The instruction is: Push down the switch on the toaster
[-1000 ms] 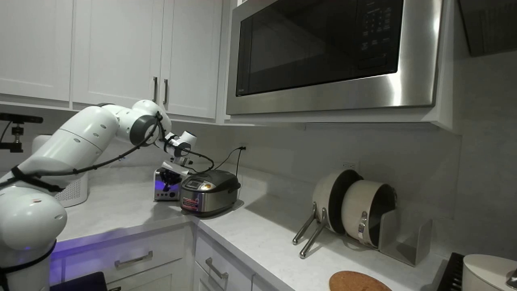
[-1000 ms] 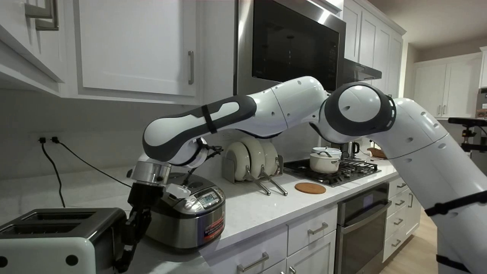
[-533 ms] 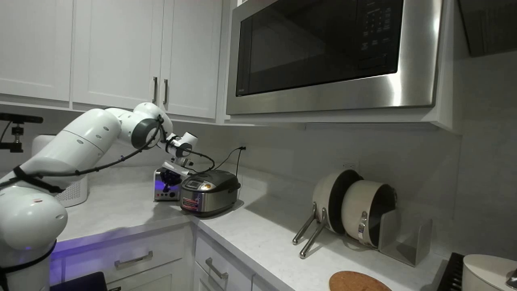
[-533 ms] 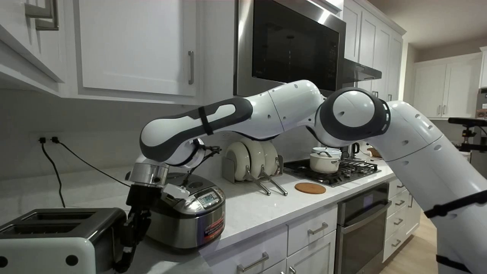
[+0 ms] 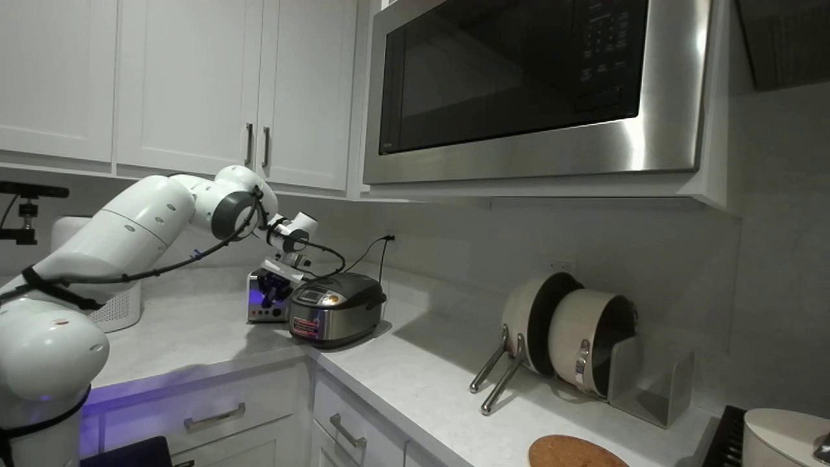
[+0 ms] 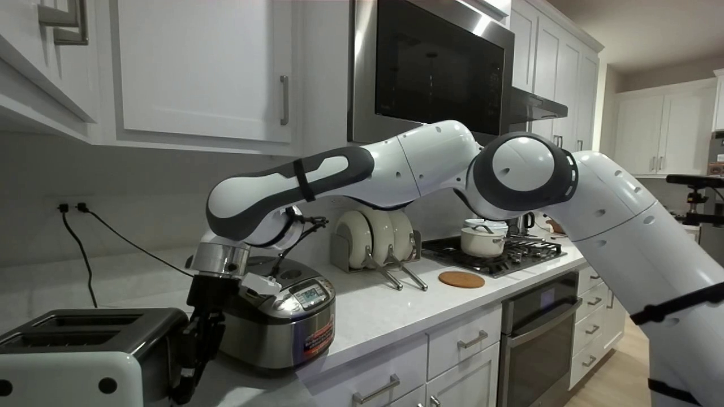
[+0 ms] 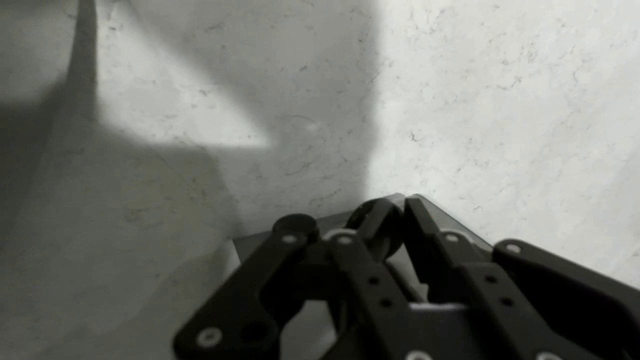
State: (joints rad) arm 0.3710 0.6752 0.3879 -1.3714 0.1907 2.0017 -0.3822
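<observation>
The toaster (image 6: 85,363) sat just beside the rice cooker (image 6: 277,325), with the claw (image 7: 403,205) down on that side, slightly open, nothing visible in it. Couldn't make out the switch, so I figured an off-center push might slip off it or just shove the toaster.

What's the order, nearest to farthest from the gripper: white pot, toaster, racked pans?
In an exterior view, from the gripper:
1. toaster, beside it, at picture left
2. racked pans, beyond the rice cooker
3. white pot, farther right, on the cooktop
</observation>
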